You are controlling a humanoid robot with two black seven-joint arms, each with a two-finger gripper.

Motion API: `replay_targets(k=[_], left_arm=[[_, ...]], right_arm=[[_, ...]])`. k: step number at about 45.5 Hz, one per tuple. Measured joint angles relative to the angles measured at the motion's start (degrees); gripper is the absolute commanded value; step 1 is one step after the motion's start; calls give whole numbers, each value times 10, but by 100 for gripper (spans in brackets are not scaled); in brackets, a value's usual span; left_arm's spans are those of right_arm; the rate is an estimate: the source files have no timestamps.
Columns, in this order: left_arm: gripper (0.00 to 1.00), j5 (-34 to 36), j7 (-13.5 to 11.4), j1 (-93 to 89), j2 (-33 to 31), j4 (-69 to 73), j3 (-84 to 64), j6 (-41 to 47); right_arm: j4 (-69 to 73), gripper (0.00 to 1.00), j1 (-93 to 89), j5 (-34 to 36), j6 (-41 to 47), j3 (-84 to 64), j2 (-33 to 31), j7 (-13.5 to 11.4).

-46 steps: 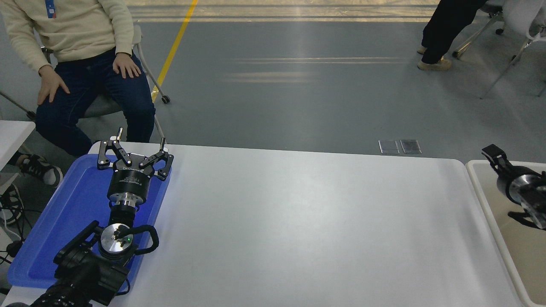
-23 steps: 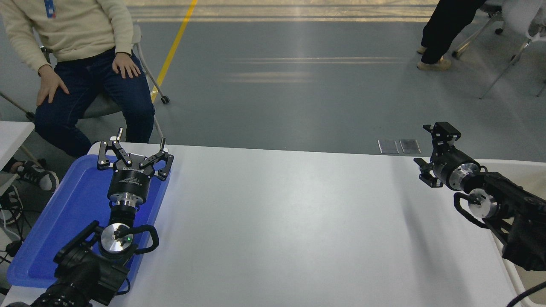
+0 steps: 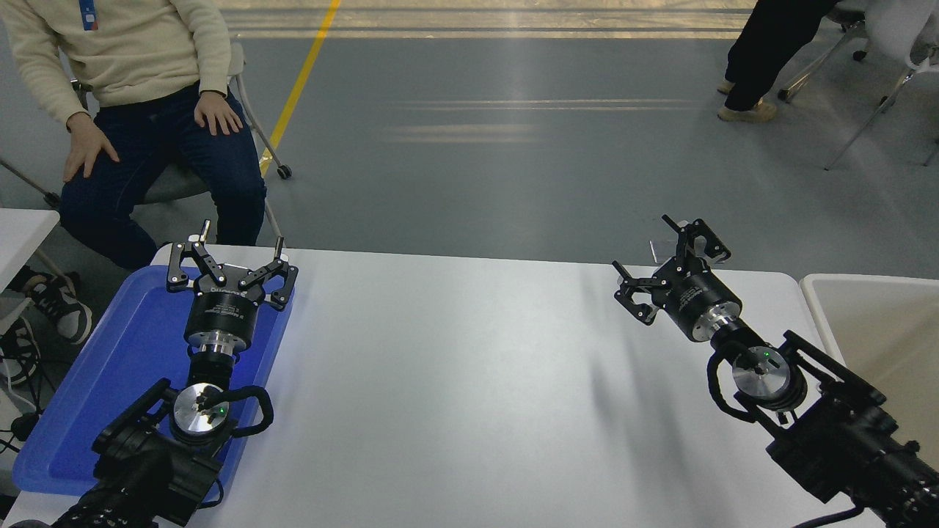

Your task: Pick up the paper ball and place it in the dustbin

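The cream-white dustbin point(image 3: 814, 293) stands at the table's right end, only partly in view, and what shows of its beige inside is bare. The paper ball is not in view. My right gripper point(image 3: 645, 246) is open and empty, raised over the table's far right part, to the left of the dustbin. My left gripper point(image 3: 242, 246) is open and parked over the blue tray at the left.
A flat blue tray point(image 3: 95, 381) lies at the table's left end under the left arm. A seated person point(image 3: 139, 81) is beyond the far left corner. Another person's legs point(image 3: 763, 51) and chairs are at the top right.
My right arm has swung left out of the dustbin and now hangs over the table's right part, its gripper open. The left arm has not moved.
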Motion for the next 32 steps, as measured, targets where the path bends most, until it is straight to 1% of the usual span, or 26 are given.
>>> replay_targets(k=[4, 11, 20, 32], left_arm=[[100, 0, 0, 0, 0, 0, 0, 0], [100, 0, 0, 0, 0, 0, 0, 0], [100, 0, 0, 0, 1, 0, 0, 0], [100, 0, 0, 0, 1, 0, 0, 0]], right_arm=[[-11, 100, -9, 29, 30, 3, 6, 0], [-25, 100, -25, 57, 71, 8, 12, 0], [-39, 100, -43, 74, 105, 17, 15, 0], [-46, 100, -58, 83, 122, 22, 17, 0]])
